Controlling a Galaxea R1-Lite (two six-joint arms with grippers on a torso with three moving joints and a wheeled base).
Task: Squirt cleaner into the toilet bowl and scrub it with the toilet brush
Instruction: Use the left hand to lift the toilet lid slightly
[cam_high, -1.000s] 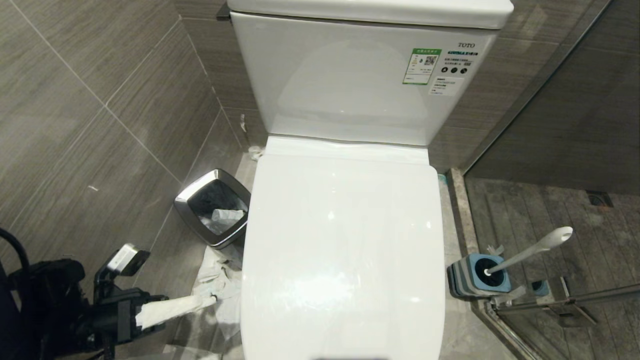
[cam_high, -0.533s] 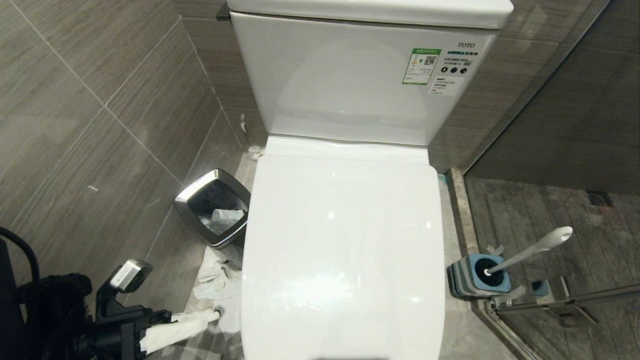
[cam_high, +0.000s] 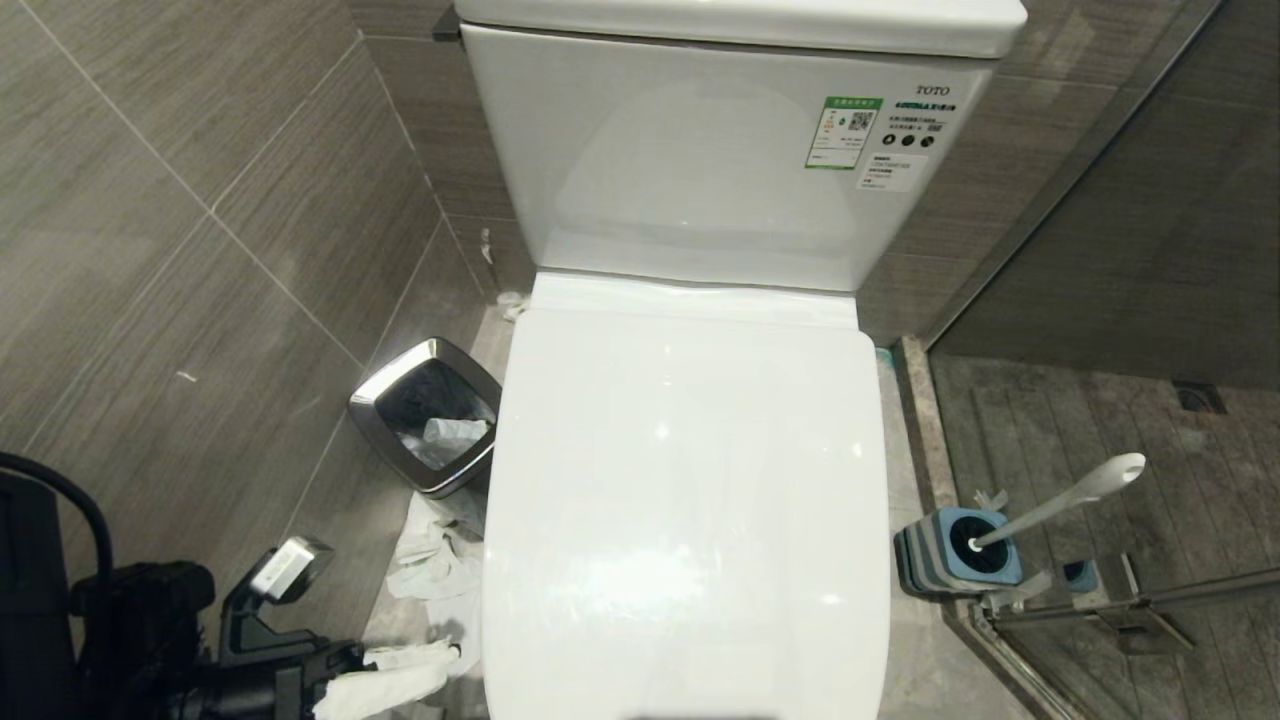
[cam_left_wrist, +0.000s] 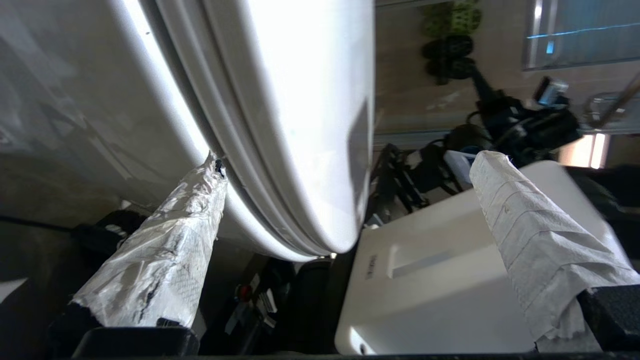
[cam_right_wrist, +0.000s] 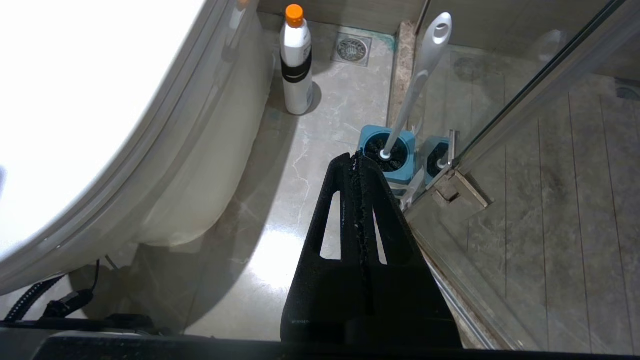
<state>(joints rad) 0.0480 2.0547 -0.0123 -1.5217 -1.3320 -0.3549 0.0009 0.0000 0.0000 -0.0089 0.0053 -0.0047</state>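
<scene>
The toilet bowl (cam_right_wrist: 200, 165) shows only from outside; its inside is hidden under the shut white lid (cam_high: 690, 500). My left gripper (cam_high: 400, 672) is low at the lid's front-left corner and open. Both fingers are wrapped in white paper. In the left wrist view the left gripper (cam_left_wrist: 350, 161) has the lid's edge (cam_left_wrist: 310, 150) between its fingers, and one fingertip (cam_left_wrist: 212, 175) lies close by the seam under the seat. The toilet brush (cam_high: 1060, 505) leans in its blue-and-grey holder (cam_high: 955, 550) right of the toilet. My right gripper (cam_right_wrist: 352, 159) is shut and empty, short of the holder (cam_right_wrist: 390, 150). The cleaner is in view in the right wrist view.
A steel bin (cam_high: 430, 415) with a black liner stands left of the toilet, with crumpled paper (cam_high: 435, 565) on the floor before it. A white bottle with an orange cap (cam_right_wrist: 296, 60) stands by the toilet's base. The glass shower door and its steel bar (cam_high: 1130, 605) close off the right side.
My left gripper has moved down and to the right in the head view, nearer the lid's front-left corner. The brush and the lid have not moved.
</scene>
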